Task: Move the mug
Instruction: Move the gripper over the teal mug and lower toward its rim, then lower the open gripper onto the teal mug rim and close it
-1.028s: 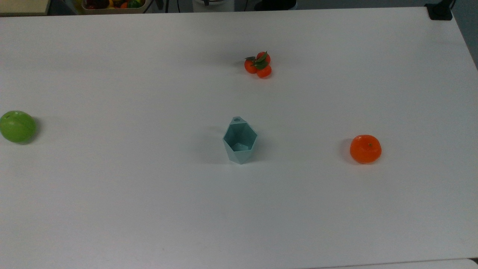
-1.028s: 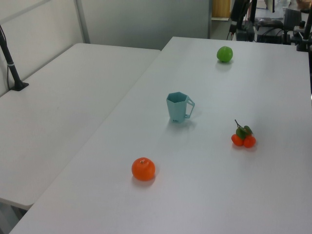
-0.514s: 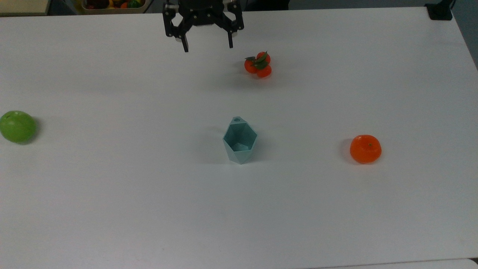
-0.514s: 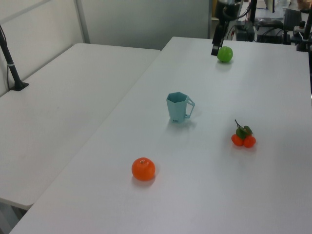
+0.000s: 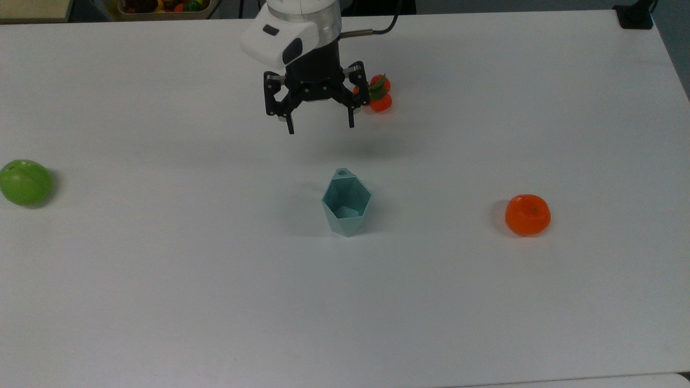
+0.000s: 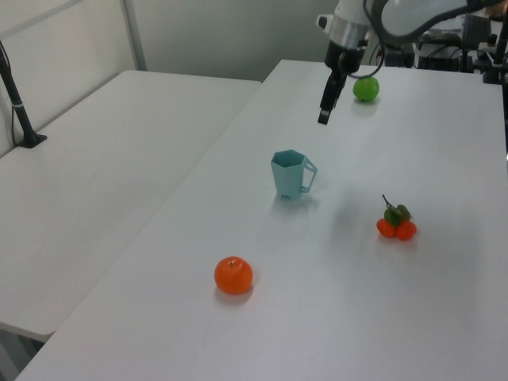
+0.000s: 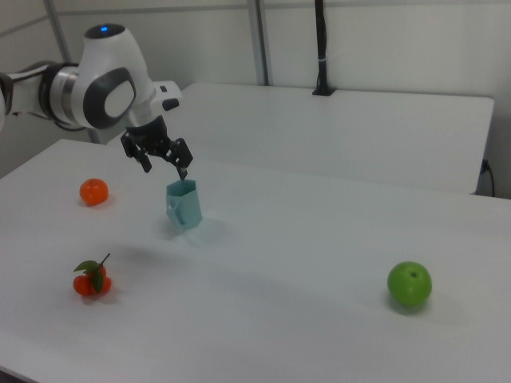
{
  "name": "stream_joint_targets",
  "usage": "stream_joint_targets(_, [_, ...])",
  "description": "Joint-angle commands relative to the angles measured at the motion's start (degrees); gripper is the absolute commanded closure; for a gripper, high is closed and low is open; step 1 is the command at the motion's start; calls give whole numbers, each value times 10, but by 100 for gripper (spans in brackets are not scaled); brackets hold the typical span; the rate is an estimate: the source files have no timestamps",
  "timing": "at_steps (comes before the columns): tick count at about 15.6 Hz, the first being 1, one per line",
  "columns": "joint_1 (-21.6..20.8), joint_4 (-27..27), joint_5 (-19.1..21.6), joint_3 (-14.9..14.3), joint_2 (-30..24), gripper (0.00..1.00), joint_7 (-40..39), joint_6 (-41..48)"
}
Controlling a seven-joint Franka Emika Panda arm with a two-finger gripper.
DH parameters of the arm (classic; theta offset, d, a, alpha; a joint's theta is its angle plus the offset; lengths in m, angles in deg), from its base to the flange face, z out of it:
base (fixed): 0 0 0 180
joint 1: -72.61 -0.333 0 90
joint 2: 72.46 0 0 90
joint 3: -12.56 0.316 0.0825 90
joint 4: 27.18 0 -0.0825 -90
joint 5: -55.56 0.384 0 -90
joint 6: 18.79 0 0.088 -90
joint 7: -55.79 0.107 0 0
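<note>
The pale teal mug (image 5: 346, 203) stands upright near the middle of the white table (image 5: 161, 302), its holed tab handle pointing to the far side in the top view. It also appears in the left view (image 6: 291, 175) and the right view (image 7: 184, 204). My gripper (image 5: 321, 124) hangs in the air above the table, open and empty, beyond the mug in the top view and slightly to the top view's left. The left view has the gripper (image 6: 324, 116) high above the mug; the right view has the gripper (image 7: 164, 167) just up and left of it.
An orange (image 5: 527, 214) lies to the top view's right of the mug. A cluster of small tangerines with leaves (image 5: 377, 95) sits just behind the gripper. A green apple (image 5: 25, 182) rests at the top view's far left edge. A bin of fruit (image 5: 161, 6) stands past the table's far edge.
The arm has come in from the far edge of the table toward the mug, with its fingers open throughout. The mug and the fruit have not moved.
</note>
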Motion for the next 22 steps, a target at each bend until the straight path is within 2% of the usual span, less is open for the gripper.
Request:
stream_joint_targets(1, [-16, -34, -4, 6, 10, 0, 14, -51])
stream_joint_targets(5, [-16, -34, -11, 18, 43, 0, 26, -82])
stream_joint_targets(7, [-16, -32, -13, 18, 54, 5, 26, -87])
stream_joint_targets(10, [-16, -33, -36, 18, 71, 16, 26, -90])
stream_joint_targets(14, [-16, -33, -46, 18, 90, 22, 26, -111])
stream_joint_targets(16, [-16, -33, -49, 18, 95, 29, 26, -114])
stream_joint_targets(22, [-17, -29, -54, 21, 121, 33, 35, -146])
